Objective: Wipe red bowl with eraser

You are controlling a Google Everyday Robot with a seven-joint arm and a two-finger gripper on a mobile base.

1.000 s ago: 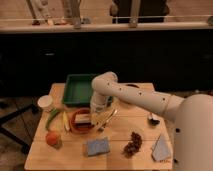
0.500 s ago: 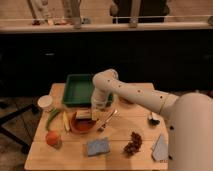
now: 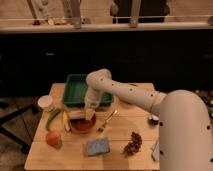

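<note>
The red bowl [image 3: 82,126] sits on the wooden table, left of centre. My gripper [image 3: 88,112] reaches down from the white arm and hangs right over the bowl's far rim. It is shut on the eraser [image 3: 79,115], a pale cream-yellow block that lies across the bowl's top and touches its inside. The gripper and eraser hide the far part of the bowl.
A green tray [image 3: 75,90] lies behind the bowl. A banana [image 3: 66,122], a green pepper [image 3: 52,119], an orange fruit [image 3: 52,138] and a white cup [image 3: 46,103] are to the left. A fork [image 3: 106,121], a blue sponge [image 3: 98,146] and a dark bunch [image 3: 132,144] are to the right.
My gripper has moved left and a little back with the eraser, from the bowl's right side to over its far rim. The bowl has stayed in place.
</note>
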